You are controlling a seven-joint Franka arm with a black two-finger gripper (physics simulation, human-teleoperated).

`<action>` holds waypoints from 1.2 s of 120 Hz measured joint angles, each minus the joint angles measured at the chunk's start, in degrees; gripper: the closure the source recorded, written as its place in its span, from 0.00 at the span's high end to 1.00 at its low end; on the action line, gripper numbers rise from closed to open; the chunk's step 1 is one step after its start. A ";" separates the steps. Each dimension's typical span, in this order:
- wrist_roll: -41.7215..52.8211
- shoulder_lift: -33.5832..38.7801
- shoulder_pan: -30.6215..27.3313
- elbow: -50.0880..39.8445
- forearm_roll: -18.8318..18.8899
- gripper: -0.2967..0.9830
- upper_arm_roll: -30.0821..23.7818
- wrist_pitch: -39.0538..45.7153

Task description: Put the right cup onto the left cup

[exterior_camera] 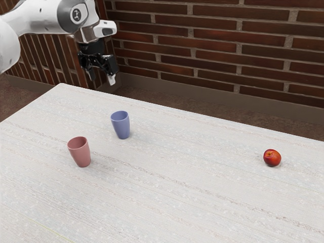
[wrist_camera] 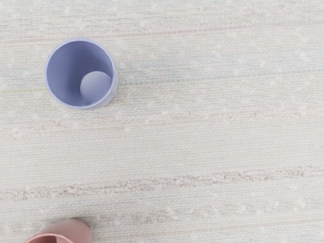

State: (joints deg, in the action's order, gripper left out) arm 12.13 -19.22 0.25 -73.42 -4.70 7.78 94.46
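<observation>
the blue cup [exterior_camera: 121, 127] stands upright on the bench [exterior_camera: 177, 202], mouth up, and the wrist view looks down into it as far as its round inner floor. the pink cup [exterior_camera: 81, 154], also upright, stands near it but apart, at its eight o'clock in the exterior view. the end effector [exterior_camera: 101, 78] is wide, its two fingers spread, and it hangs above bench height at the blue cup's eleven o'clock in the exterior view. at the blue cup's three o'clock there, well apart, a red nectarine [exterior_camera: 272, 158] rests on the bench. a brick wall [exterior_camera: 217, 43] runs behind, beyond the bench's twelve o'clock edge.
</observation>
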 joint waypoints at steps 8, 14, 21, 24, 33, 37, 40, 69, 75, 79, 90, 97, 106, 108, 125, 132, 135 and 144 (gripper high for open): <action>0.02 -3.87 0.04 3.59 -0.04 0.77 -0.34 0.18; 0.04 -6.19 0.03 5.08 -0.04 0.77 -0.41 0.42; 0.07 -8.34 -0.05 5.80 -0.04 0.77 -0.32 1.16; 0.09 -9.23 -0.13 6.03 -0.04 0.77 -0.25 1.57; 0.20 -11.76 -0.35 6.69 -0.06 0.77 -0.15 3.20; 0.26 -13.21 -0.39 7.61 -0.12 0.77 -0.10 3.89; 0.30 -14.38 -0.40 8.49 -0.15 0.77 -0.08 4.35; 0.64 -21.61 -1.17 10.18 -0.48 0.77 -0.04 10.07; 0.70 -22.53 -1.37 10.16 -0.51 0.77 -0.04 11.12; 0.74 -23.01 -1.53 10.14 -0.52 0.77 -0.02 11.75; 0.83 -24.50 -2.20 10.12 -0.54 0.77 0.01 13.54; 0.89 -25.38 -2.31 10.12 -0.53 0.77 0.00 14.74; 0.96 -26.45 -2.35 10.12 -0.55 0.77 -0.02 16.27; 0.97 -26.67 -2.35 10.12 -0.55 0.77 -0.02 16.61; 1.08 -28.23 -2.36 10.10 -0.56 0.77 -0.04 19.06; 1.14 -28.91 -2.36 10.03 -0.54 0.77 -0.04 20.18; 1.17 -29.23 -2.36 10.03 -0.54 0.77 -0.04 20.63; 1.23 -29.94 -2.36 9.97 -0.58 0.77 -0.04 21.83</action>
State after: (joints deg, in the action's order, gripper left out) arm 13.37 -49.16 -2.11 -63.46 -5.28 7.73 116.29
